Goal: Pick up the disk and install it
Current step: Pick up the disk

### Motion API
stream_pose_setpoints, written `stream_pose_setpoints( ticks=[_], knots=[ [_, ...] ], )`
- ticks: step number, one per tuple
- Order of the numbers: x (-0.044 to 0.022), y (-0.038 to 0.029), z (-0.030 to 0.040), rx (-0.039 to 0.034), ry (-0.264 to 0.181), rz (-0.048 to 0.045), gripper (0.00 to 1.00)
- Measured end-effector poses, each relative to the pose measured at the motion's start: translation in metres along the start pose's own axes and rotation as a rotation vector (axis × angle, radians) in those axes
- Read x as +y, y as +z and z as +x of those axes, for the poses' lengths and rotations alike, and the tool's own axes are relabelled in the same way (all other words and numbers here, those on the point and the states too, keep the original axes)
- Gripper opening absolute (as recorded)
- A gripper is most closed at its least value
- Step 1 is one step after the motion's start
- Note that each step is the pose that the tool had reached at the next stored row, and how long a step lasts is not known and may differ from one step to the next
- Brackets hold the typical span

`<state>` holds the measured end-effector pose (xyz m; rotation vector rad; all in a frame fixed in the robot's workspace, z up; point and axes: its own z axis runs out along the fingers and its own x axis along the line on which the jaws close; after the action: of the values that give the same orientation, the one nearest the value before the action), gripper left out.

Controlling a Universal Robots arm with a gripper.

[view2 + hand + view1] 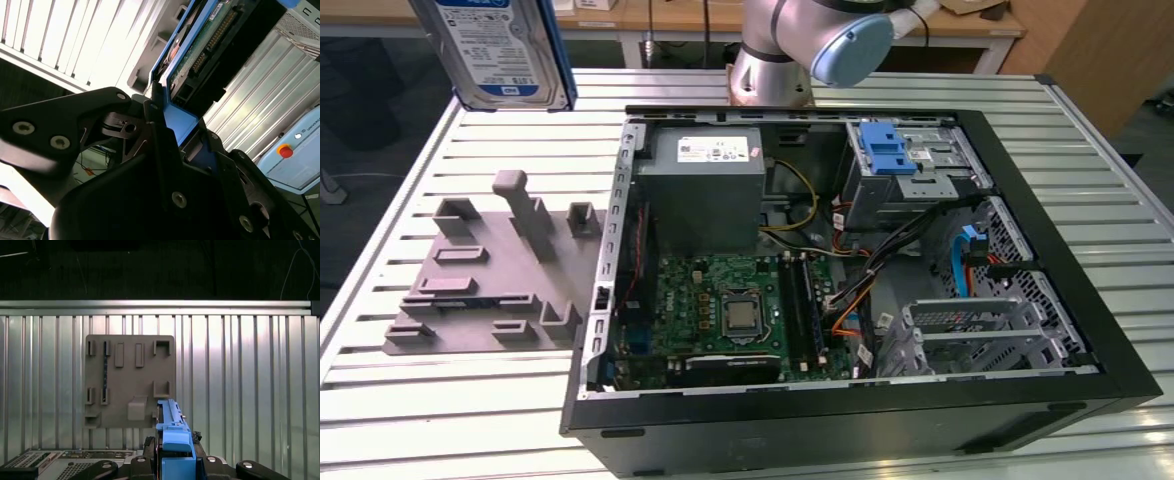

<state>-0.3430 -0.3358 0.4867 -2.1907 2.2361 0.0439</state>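
One disk (500, 50), gripped by the tool (174, 455), hangs upright, long axis vertical.

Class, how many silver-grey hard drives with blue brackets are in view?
1: the silver-grey hard drive, held in the gripper, at the exterior view's upper left. The metal drive cage may hide others.

Table: ribbed silver metal top (467, 420), slats running side by side, also seen in the first wrist view (250, 390).
Grey tray: moulded holder plate (487, 270) lying flat on the slats at the exterior view's left, with slots and posts sticking up (129, 380).
Computer case: black tower (854, 425) on its side, open face up, just beside the grey tray.
Arm base: (767, 75) stands at the far edge, behind the computer case.
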Motion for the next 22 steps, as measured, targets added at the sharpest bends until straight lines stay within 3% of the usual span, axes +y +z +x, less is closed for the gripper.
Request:
stream_pose_setpoints(
  ticks=[18,22],
  knots=[
    [-0.0054,-0.0001,-0.0001,0.0,0.0,0.0,0.37],
    [-0.009,-0.0001,-0.0002,0.0,0.0,-0.0001,0.37]
  ],
)
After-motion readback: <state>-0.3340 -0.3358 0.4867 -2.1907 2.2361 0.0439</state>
